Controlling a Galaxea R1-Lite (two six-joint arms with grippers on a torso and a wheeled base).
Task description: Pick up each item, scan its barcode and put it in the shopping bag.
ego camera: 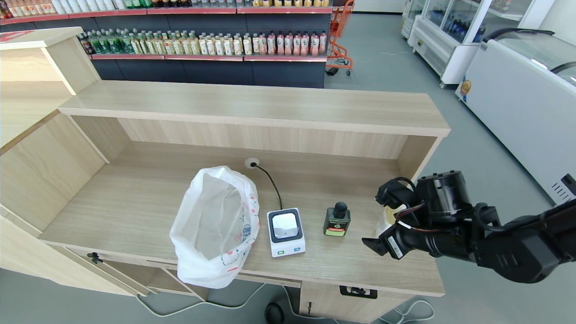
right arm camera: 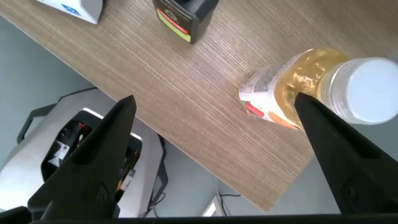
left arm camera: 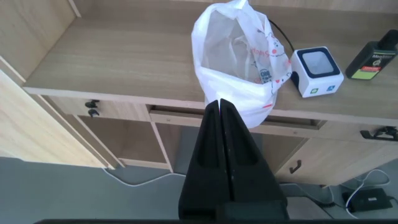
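Hovering at the lower right of the head view, the right end effector (right arm camera: pixel 214 102) is spread wide over the bench (ego camera: pixel 135 202) and grips nothing. A clear bottle (right arm camera: pixel 292 87) of amber drink with a white cap stands near the bench's right front corner. In the right wrist view it sits close against one finger (right arm camera: pixel 348 155), which overlaps its cap side; whether the two touch cannot be told. The other finger (right arm camera: pixel 93 162) is well apart from it, out past the bench's front edge.

The left end effector (left arm camera: pixel 221 104) is closed, its two fingers pressed flat together with nothing between them. In the left wrist view it hangs in front of the bench, well above the height of the bench top, in line with the bag.

The shopping bag (ego camera: pixel 216 225), white and thin, stands open at the lower centre of the head view, with its bottom bulging over the front edge. Just to its right sits a white scanner (ego camera: pixel 285 231) with its window facing up. A black cable (ego camera: pixel 272 184) runs from the scanner back to a round hole in the bench top. To the right of the scanner, apart from it, a small dark bottle (ego camera: pixel 336 219) with a black cap and a green label stands upright, between the scanner and the amber bottle.

Shelves (ego camera: pixel 207 45) of drinks run across the top of the head view, and white freezers (ego camera: pixel 517 90) stand at the upper right.
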